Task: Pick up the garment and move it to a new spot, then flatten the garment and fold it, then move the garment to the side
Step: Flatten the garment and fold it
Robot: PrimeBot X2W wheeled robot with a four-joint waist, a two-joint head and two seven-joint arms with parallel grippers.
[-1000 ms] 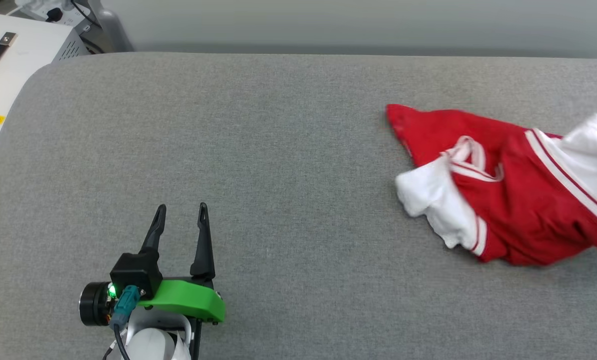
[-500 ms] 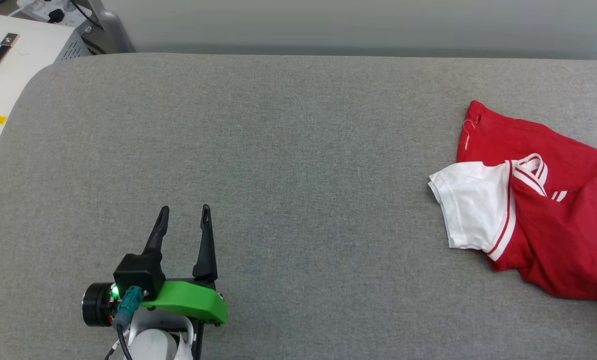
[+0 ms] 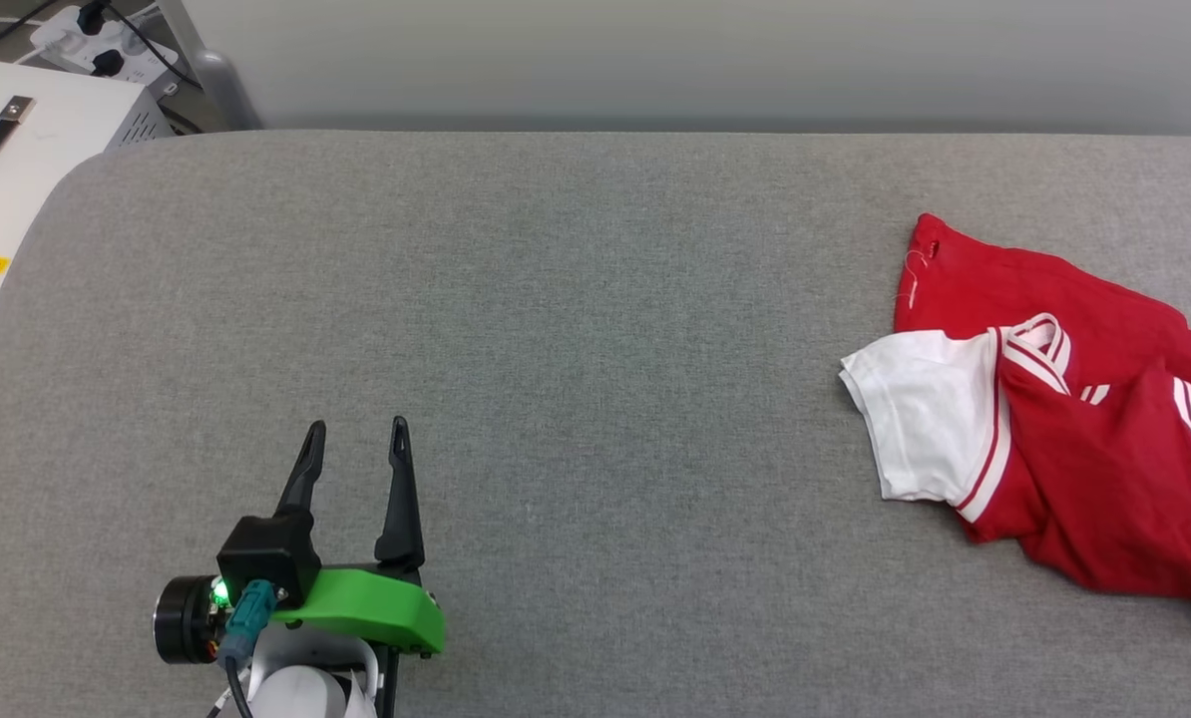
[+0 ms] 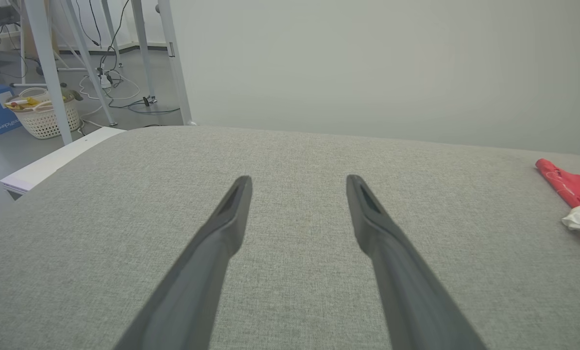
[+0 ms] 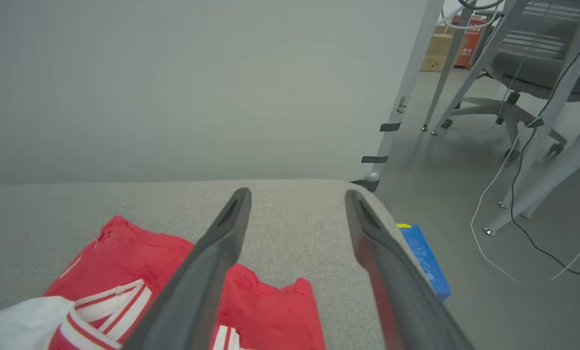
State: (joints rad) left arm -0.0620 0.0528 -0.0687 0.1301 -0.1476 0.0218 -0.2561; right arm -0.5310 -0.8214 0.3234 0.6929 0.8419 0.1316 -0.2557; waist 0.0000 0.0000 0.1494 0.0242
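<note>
Now the right gripper (image 5: 296,193) stands open over the crumpled garment (image 3: 1084,459), just dropped at the table's (image 3: 556,349) right end (left gripper (image 3: 356,426) open, idle), so flattening should follow.

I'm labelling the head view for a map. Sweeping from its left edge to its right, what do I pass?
white metal case → left gripper → garment

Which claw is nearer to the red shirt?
The right claw: the shirt lies close under its open fingers. The left claw stands far off, with much bare grey surface between.
</note>
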